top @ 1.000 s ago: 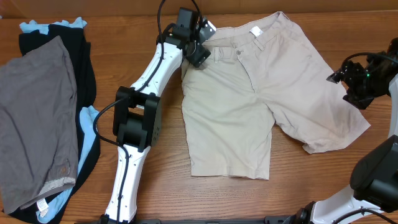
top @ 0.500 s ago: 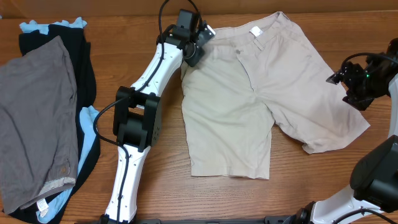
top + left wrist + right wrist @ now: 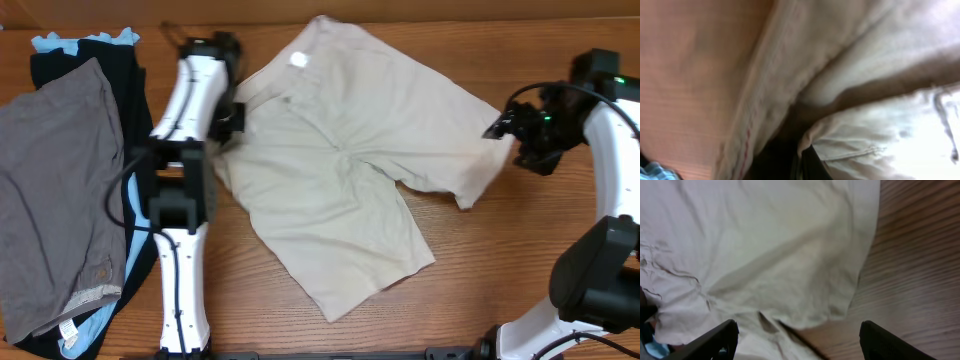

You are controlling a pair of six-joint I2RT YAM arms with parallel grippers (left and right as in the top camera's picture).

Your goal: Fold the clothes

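Overhead: a second ago my left gripper [image 3: 228, 122] stood open over the waistband. Now it is clamped on the waistband corner and has dragged the khaki shorts [image 3: 340, 170] leftward and turned them. The waist now points up and left, the white label [image 3: 297, 60] sits near the far table [image 3: 480, 290] edge, and the legs splay toward the lower right. My right gripper [image 3: 515, 135] has come in from the table's side to hang at the hem of the far leg, jaws wide, holding nothing. I read this as straightening, with no fold made yet. The grey garment [image 3: 55, 190] and the black and light-blue pile [image 3: 140, 235] lie just beside my left arm, so there is little room that way. Bare wood lies open below and to the right of the shorts.

Left wrist: the view is blurred and very close. Bunched khaki cloth [image 3: 880, 140] runs into the dark fingers [image 3: 807, 165] at the bottom, which fits a closed pinch on the waistband. There is wood on the left and a sliver of blue in the corner.

Right wrist: both fingers [image 3: 715, 340] stand far apart above the leg hem [image 3: 765, 245]. The cloth edge runs under them, not gripped. Clear wood lies to the right.
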